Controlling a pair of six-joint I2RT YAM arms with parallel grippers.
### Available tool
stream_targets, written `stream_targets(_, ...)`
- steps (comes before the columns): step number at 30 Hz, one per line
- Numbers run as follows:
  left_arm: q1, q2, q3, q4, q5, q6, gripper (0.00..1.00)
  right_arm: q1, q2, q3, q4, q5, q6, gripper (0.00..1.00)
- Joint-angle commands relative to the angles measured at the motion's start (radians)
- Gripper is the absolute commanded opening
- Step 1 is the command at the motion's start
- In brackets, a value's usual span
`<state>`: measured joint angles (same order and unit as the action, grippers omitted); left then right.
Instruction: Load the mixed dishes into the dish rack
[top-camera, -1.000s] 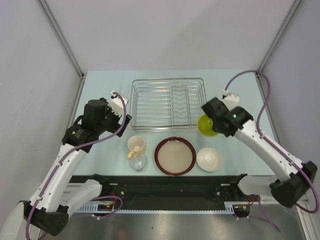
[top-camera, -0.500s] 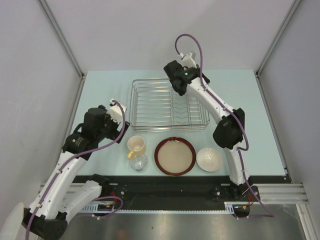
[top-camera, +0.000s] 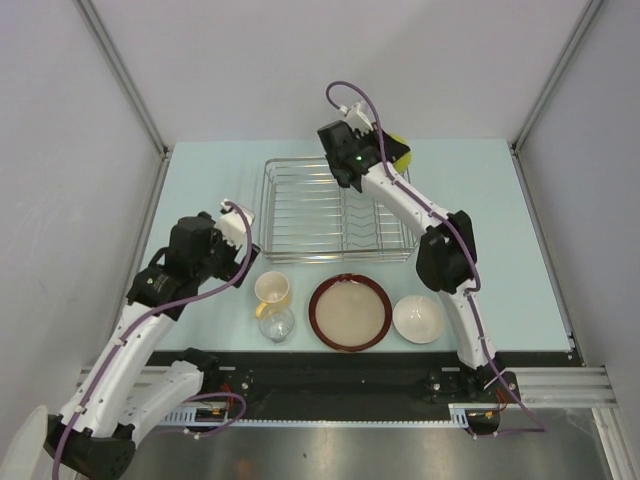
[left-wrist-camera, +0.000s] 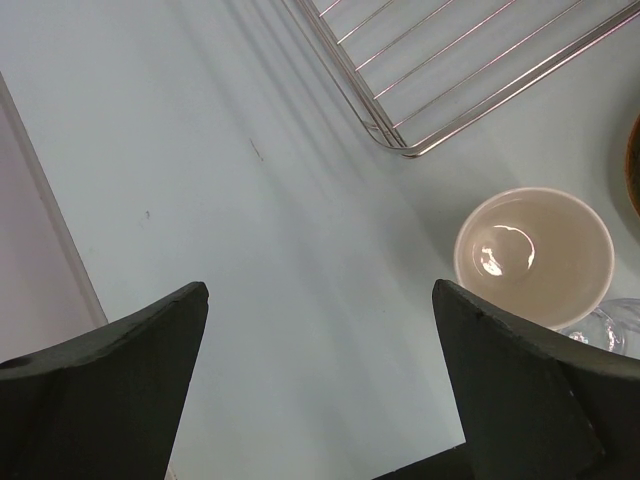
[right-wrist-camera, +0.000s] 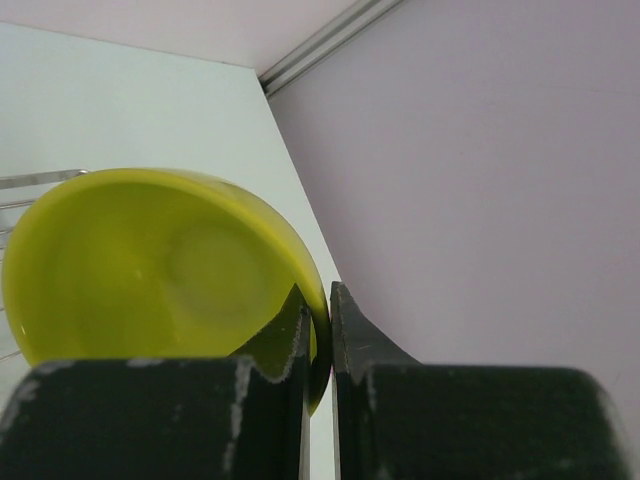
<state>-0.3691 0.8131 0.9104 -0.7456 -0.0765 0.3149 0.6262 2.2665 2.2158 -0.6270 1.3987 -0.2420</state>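
My right gripper (top-camera: 385, 157) is shut on the rim of the small lime-green bowl (top-camera: 399, 152) and holds it at the far right corner of the silver wire dish rack (top-camera: 335, 258). In the right wrist view the fingertips (right-wrist-camera: 318, 300) pinch the bowl's rim (right-wrist-camera: 150, 260). My left gripper (top-camera: 238, 228) is open and empty beside the rack's left front corner; in its wrist view (left-wrist-camera: 320, 300) only bare table lies between the fingers. The cream-yellow mug (top-camera: 272, 289) (left-wrist-camera: 533, 256), clear glass (top-camera: 276, 324), beige plate (top-camera: 349, 308) lying in the dark red-brown dish (top-camera: 318, 300), and white bowl (top-camera: 417, 318) stand in a row before the rack.
Grey walls enclose the pale blue table on three sides, and the back wall is close behind the held bowl. The right arm stretches diagonally over the rack's right half. The rack's corner (left-wrist-camera: 400, 140) shows in the left wrist view. A black rail (top-camera: 340, 370) runs along the near edge.
My right arm has swung with the green bowl from the rack's right side over to its far edge. My left arm has drawn slightly back toward the mug.
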Motion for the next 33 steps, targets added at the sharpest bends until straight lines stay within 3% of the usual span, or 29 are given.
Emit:
stream_targets(1, 0.01, -0.012, -0.002, 0.019, -0.012, -0.004, 1.0, 0.003, 0.056, -0.028, 0.11, 0.054, -0.063, 0.0)
stream_targets(14, 0.024, -0.017, -0.025, 0.029, -0.008, 0.0, 1.0, -0.02, 0.088, -0.134, 0.099, 0.028, 0.006, 0.0)
stream_targets(30, 0.036, -0.006, -0.019, 0.029, -0.005, 0.007, 1.0, -0.013, 0.174, -0.116, 0.104, -0.035, 0.052, 0.0)
stream_targets(33, 0.038, -0.005, -0.016, 0.029, -0.006, 0.009, 1.0, -0.01, 0.188, -0.107, 0.089, -0.044, 0.075, 0.09)
